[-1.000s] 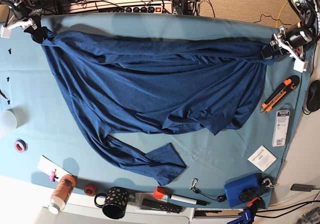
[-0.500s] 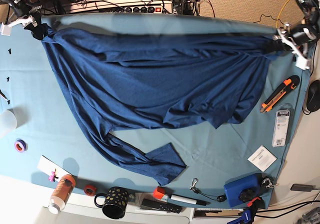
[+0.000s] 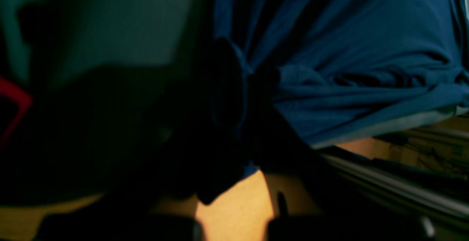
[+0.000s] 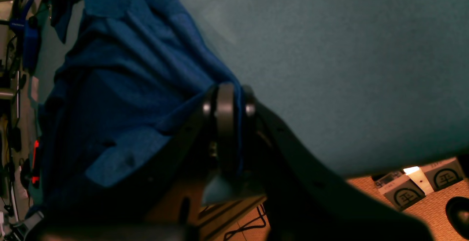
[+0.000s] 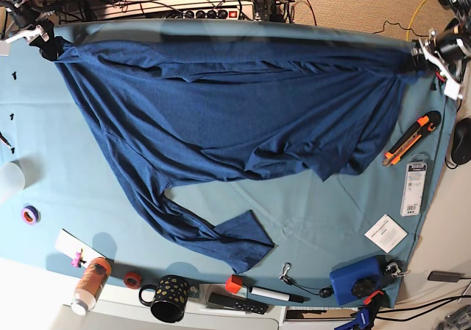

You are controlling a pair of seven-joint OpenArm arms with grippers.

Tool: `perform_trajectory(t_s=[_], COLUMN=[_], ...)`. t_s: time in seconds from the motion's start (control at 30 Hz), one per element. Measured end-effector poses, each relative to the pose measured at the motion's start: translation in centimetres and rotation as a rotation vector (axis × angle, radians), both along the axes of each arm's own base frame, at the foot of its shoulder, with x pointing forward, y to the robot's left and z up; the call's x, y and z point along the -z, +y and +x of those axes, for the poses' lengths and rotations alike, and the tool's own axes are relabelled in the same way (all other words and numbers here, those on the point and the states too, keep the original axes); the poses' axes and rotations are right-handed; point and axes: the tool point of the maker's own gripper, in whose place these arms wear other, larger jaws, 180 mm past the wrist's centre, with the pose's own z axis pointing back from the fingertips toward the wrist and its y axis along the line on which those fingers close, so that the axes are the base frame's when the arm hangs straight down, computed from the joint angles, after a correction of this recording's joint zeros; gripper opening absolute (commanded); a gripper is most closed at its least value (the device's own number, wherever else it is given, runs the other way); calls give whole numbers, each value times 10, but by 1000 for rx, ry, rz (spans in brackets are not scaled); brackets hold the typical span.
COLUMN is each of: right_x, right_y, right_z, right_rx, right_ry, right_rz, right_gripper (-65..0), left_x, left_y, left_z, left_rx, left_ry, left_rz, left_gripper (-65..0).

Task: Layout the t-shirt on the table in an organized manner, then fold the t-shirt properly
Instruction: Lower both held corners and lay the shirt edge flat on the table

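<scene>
The right gripper [image 4: 227,98] has matte black fingers that broaden into thick dark arms toward the camera, and between the tips sits a rounded grey pad flanked by small silvery round fittings. In the base view its outer parts [image 5: 28,32] appear white and black. The left gripper [image 3: 243,87] shows only as black, blurred finger shapes close up; from the base view it [image 5: 434,50] carries white plastic pieces over dark metal.
</scene>
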Motion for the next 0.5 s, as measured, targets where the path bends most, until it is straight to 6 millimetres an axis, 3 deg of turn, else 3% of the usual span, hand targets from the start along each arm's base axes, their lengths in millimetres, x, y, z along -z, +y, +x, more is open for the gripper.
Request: perform_trajectory(t_s=[0.2, 0.5], right_x=[0, 0], right_y=[0, 0], right_z=[0, 0], right_rx=[0, 0], right_ry=[0, 0], right_rz=[0, 0], right_gripper=[-650, -650], left_x=[2, -3], left_y=[0, 0], left_z=[-4, 8], left_rx=[-1, -12], left_ry=[11, -29], left_rz=[0, -5], left_gripper=[-650, -650])
